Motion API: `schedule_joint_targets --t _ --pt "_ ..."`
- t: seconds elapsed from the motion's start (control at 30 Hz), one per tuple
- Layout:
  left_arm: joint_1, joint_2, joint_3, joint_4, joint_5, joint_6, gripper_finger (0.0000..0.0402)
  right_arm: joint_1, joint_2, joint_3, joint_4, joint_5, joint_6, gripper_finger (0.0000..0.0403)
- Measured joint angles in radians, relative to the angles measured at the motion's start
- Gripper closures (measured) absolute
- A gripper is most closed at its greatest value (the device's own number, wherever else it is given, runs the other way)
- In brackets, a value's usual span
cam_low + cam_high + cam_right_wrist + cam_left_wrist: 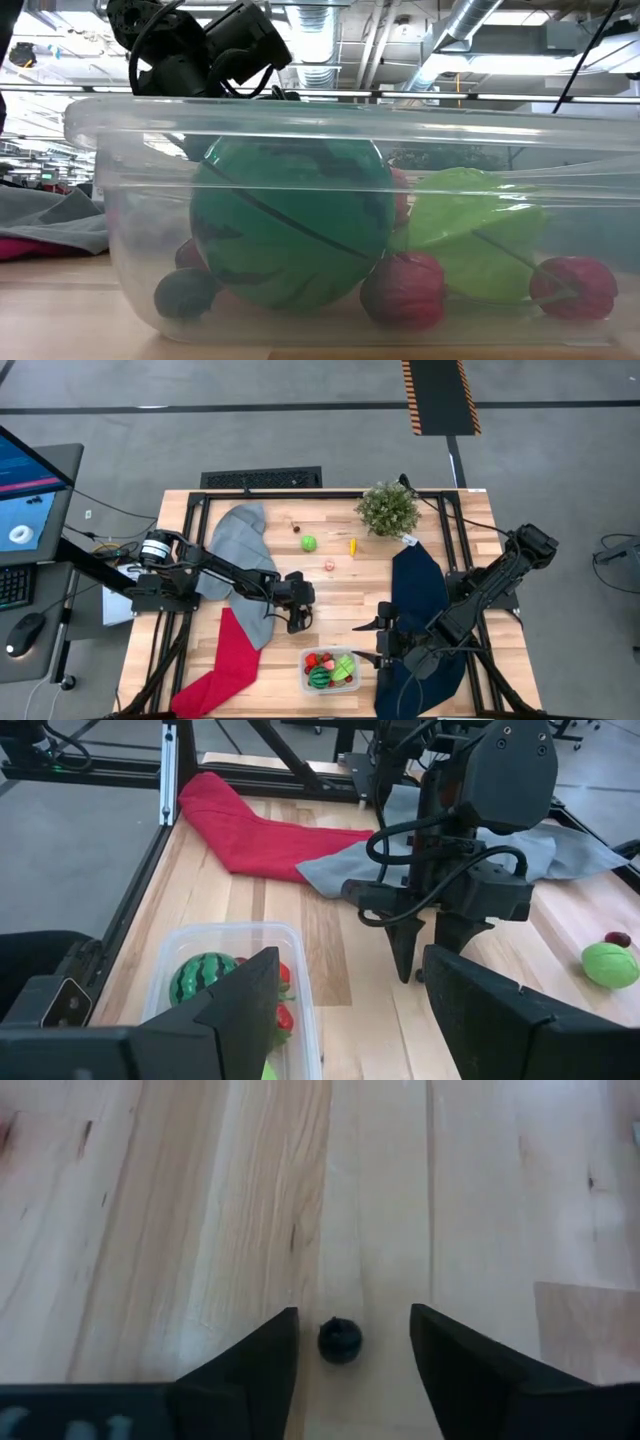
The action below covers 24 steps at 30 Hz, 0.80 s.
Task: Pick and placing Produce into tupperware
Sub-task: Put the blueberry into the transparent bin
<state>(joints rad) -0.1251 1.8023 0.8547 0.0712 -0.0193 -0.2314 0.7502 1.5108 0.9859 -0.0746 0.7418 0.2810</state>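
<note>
Centrally, the wooden table point(345, 595) keeps a bare strip of boards open between the cloths, with a grey cloth point(243, 565) and a red cloth point(228, 657) lying on the left side and a dark blue cloth point(418, 595) draped down the right. The clear tupperware point(331, 670) sits at the near edge of the table, between the red and blue cloths, and already holds a dark green striped melon ball point(290, 222), a pale green leafy piece point(470, 235) and small red fruits point(403, 290). Farther back, a green fruit point(308, 543), a pink piece point(329, 565), a yellow piece point(352, 546) and a small dark piece point(296, 527) lie apart on open boards near the potted plant point(387, 507), which stands at the far edge. The left gripper point(298, 620) points down over bare wood just beside the grey cloth's edge, a little behind the container; its fingers point(262, 1365) stand apart with a tiny dark round fruit point(339, 1340) on the table between them, and no contact with it can be made out. The right gripper point(372, 642) waits just beside the container's right side, over the edge of the blue cloth, its fingers spread wide and holding nothing.
</note>
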Motion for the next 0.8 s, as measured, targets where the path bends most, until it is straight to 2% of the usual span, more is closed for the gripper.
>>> schedule_joint_targets --t 0.8 --pt "0.001 0.0 0.0 -0.008 0.014 0.006 0.036 0.0 0.0 0.0 0.0 -0.003 0.0 0.0133"
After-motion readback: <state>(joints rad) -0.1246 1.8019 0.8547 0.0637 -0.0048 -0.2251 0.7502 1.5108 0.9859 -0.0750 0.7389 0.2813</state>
